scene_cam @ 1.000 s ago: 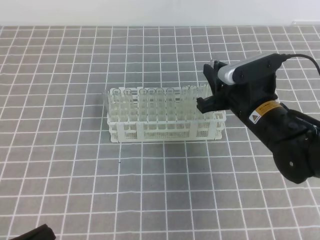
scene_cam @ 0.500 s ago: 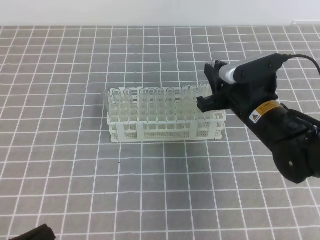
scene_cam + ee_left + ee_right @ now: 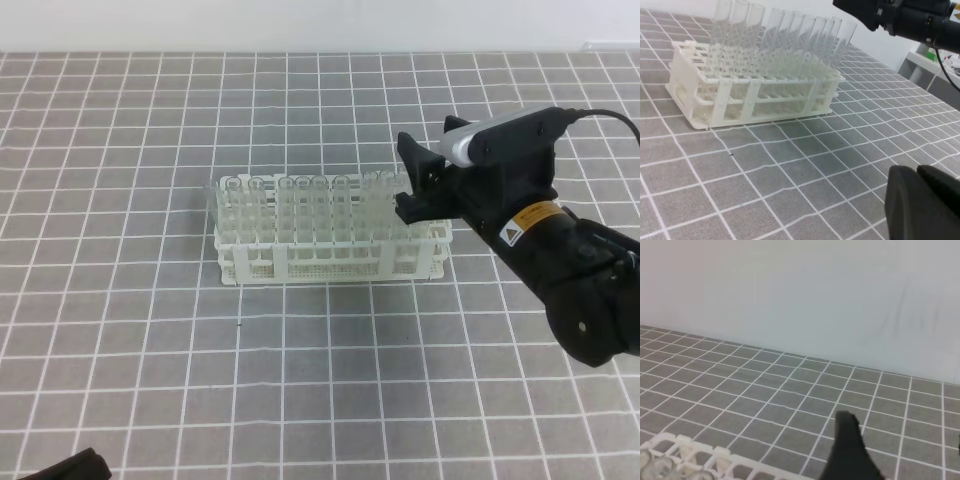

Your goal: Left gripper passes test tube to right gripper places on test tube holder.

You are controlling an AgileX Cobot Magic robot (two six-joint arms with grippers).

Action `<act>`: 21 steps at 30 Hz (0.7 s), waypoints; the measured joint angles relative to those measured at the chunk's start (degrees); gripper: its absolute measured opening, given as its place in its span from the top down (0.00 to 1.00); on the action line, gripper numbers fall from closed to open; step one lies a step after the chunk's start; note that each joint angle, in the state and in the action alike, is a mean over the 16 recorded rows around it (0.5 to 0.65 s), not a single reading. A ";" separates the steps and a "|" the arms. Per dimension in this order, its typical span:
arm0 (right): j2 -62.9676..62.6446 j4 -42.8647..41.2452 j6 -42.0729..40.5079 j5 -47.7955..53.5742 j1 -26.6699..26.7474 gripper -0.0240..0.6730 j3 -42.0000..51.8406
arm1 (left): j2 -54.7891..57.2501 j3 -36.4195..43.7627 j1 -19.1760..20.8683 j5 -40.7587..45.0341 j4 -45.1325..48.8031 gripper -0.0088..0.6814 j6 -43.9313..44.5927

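The right gripper (image 3: 412, 178) hangs over the white test tube holder's (image 3: 330, 262) right end, fingers spread and holding nothing (its orange label (image 3: 528, 222) shows a black triangle). The tubes stand inside. The left gripper (image 3: 925, 205) is closed.

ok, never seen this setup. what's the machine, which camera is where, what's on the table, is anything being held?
It is a two-armed robot. One picture looks down from above; the other two come from cameras mounted on each wrist. On the grey grid-patterned tablecloth stands a white test tube holder filled with clear tubes. The right gripper, a black claw under a silver-grey camera block, sits at the holder's right end with its jaws spread; nothing shows between them. The left gripper is parked low at the near edge, closed and apparently empty; its camera sees the holder from the side. The right wrist camera shows mostly wall, one finger and a holder corner.
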 joint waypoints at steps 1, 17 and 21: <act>-0.23 0.09 -0.03 0.10 0.00 0.38 0.10 | 0.00 0.00 0.00 0.00 0.01 0.99 0.00; -21.67 1.11 -0.25 7.48 0.00 0.76 10.11 | 0.15 -0.15 0.00 0.16 0.00 0.99 0.01; -31.46 1.20 -0.15 11.44 0.00 0.90 15.01 | 0.11 -0.10 0.00 0.11 0.00 0.99 0.01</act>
